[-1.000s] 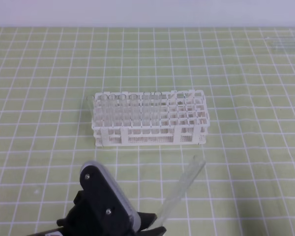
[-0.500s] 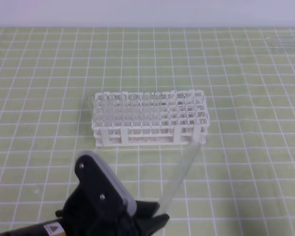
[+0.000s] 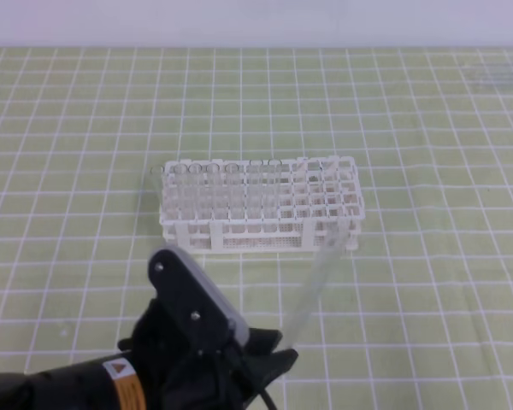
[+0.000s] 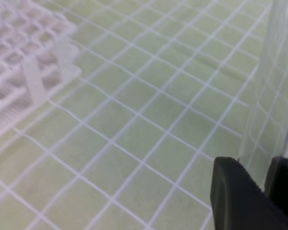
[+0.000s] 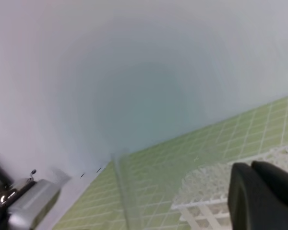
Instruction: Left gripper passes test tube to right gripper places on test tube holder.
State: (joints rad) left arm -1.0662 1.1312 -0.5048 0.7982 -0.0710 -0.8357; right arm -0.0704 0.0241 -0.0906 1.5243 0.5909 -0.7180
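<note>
Closest to me, the left hand gripped the test tube by its lower end, fingers pinched tight on the glass, the tube slanting up and away so its open top showed in front of the near right corner of the test tube holder. The right hand showed only in its own wrist view, fingers close together with nothing between them that I could see; it looked off to one side, apart from the tube. For a clean handover I judged the left hand should hold steady and offer the bare upper length, letting the right hand close on it before the left lets go. The holder stood on the table, a green mat ruled with white squares, clear tubes filling its left rows. Beyond was a plain pale wall
</note>
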